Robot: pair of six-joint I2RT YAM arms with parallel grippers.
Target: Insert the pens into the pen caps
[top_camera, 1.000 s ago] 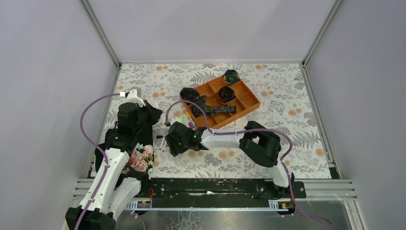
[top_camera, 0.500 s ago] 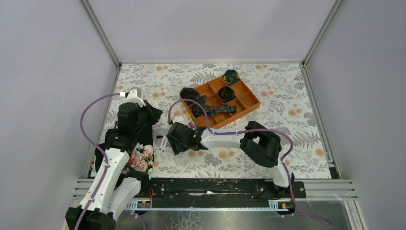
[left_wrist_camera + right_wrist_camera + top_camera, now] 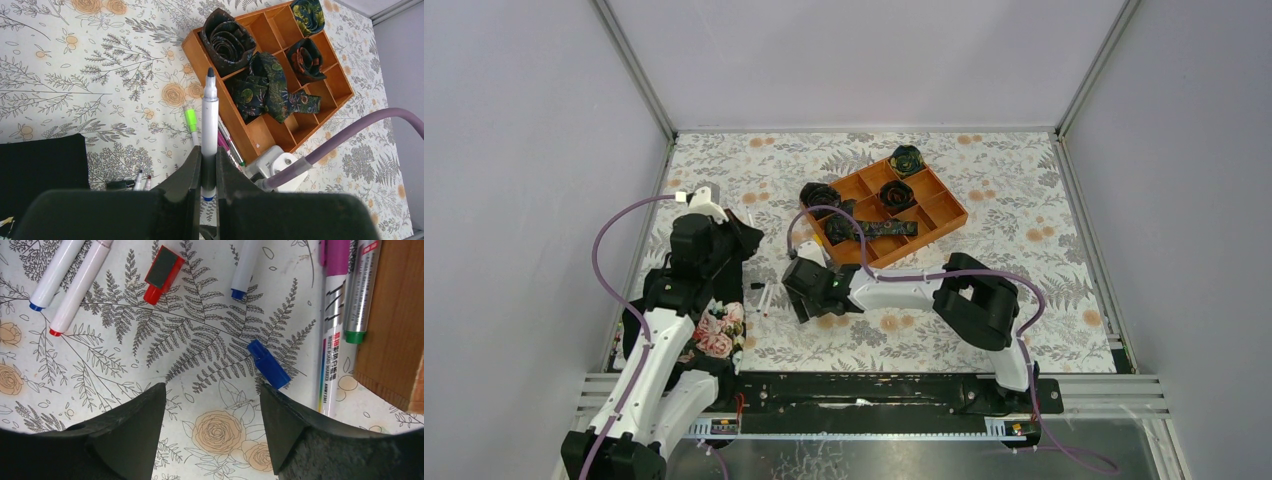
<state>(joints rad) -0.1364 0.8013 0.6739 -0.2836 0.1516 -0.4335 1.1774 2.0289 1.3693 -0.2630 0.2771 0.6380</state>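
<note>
My left gripper (image 3: 209,167) is shut on a white pen (image 3: 210,115) with a dark bare tip and a blue rear end, held above the mat and pointing towards the back. In the top view it (image 3: 746,240) sits at the left. My right gripper (image 3: 212,410) is open and low over the mat, its right finger (image 3: 287,425) just beside a blue cap (image 3: 268,364). A red cap (image 3: 164,274) lies farther off. White pens with a blue end (image 3: 55,272), a red end (image 3: 80,287) and a blue end (image 3: 245,270) lie near it.
An orange divided tray (image 3: 949,215) holding dark rolled fabric stands at the back. A magenta marker (image 3: 332,325) and a green-ended marker (image 3: 362,290) lie along its wall (image 3: 395,340). A green-capped pen (image 3: 190,122) lies near. Floral cloth (image 3: 719,335) lies by the left arm.
My right gripper has shifted a little to the right, away from the pens at the left. The left arm and its pen have not moved.
</note>
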